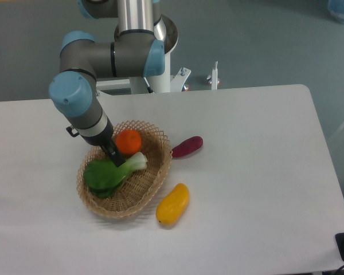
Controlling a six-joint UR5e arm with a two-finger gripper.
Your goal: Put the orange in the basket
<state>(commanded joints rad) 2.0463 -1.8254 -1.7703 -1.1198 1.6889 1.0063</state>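
Observation:
The orange [129, 141] is round and bright and lies inside the wicker basket [152, 186], at its far side. A green leafy vegetable with a white stem [110, 173] lies in the basket just in front of it. My gripper [118, 156] is still above the basket, toward the orange's left side. I cannot tell how close its dark fingers [112, 150] are to the fruit. Only one side of the fingers shows, but the jaws are open and apart from the orange, not around it.
A purple eggplant-like vegetable [187, 146] lies on the white table just right of the basket. An elongated yellow-orange mango-like fruit [173, 203] lies at the basket's front right. The arm's base [139, 34] stands at the table's far edge.

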